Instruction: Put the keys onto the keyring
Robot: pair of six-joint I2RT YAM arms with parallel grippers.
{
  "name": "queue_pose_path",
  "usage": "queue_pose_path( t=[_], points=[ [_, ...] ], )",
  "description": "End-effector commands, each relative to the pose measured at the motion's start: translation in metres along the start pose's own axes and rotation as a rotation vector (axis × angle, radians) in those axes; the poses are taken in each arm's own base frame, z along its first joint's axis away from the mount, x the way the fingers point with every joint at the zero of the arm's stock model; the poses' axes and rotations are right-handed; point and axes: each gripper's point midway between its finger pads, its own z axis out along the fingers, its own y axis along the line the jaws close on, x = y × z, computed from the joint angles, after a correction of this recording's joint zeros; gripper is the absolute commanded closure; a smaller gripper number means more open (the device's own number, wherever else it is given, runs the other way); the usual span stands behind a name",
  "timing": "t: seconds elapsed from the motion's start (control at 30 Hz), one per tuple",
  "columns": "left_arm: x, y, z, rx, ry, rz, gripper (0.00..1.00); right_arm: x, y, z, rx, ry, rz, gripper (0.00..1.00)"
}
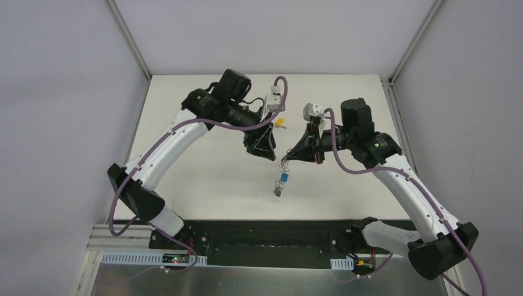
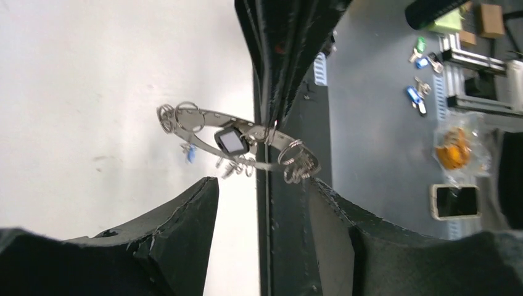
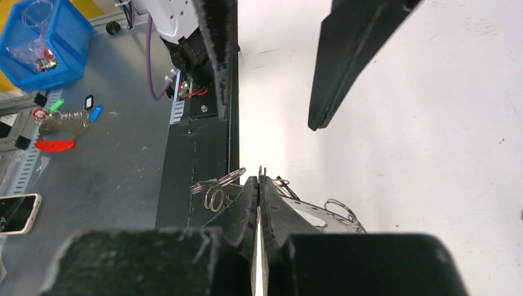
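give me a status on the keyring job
Left gripper open, beside keyring. Right gripper shut on it, held off table. Blue key and black key hang from it. Yellow key loose on table beyond grippers.

Right gripper tight on the rim of the keyring.

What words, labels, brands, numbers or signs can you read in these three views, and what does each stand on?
No text can be read in any view.
Clear plastic packet with orange contents: any print too blurred to read.
Small packets in the blue plastic bin: red label, too small to read.
Large flat grey metal keyring: no writing shows on it.
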Motion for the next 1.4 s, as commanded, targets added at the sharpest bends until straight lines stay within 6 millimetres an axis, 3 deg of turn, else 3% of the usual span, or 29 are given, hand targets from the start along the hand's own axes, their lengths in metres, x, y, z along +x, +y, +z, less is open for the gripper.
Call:
queue_pose_path(
  t=[0.0,0.3,0.5,0.77,1.0,1.17,1.37],
  points=[
    [-0.027,0.01,0.006,-0.086,-0.136,0.168,0.44,-0.024,-0.002,0.0,-0.024,-0.075,0.013,1.0],
    [-0.03,0.018,0.013,-0.136,-0.16,0.198,0.48,-0.031,-0.013,0.003,-0.045,-0.111,0.097,1.0],
    [-0.024,0.017,0.016,-0.123,-0.161,0.196,0.64,-0.033,-0.017,0.001,-0.041,-0.126,0.117,1.0],
    [-0.022,0.016,0.013,-0.133,-0.153,0.21,0.77,-0.032,-0.02,-0.002,-0.026,-0.134,0.118,1.0],
    [-0.029,0.013,0.012,-0.12,-0.164,0.202,0.83,-0.028,-0.022,-0.001,-0.028,-0.137,0.135,1.0],
    [-0.029,0.012,0.012,-0.116,-0.164,0.197,0.99,-0.026,-0.024,-0.001,-0.027,-0.139,0.14,1.0],
    [-0.032,0.009,0.008,-0.131,-0.162,0.155,1.0,-0.016,-0.025,0.0,-0.029,-0.136,0.146,1.0]
  ],
)
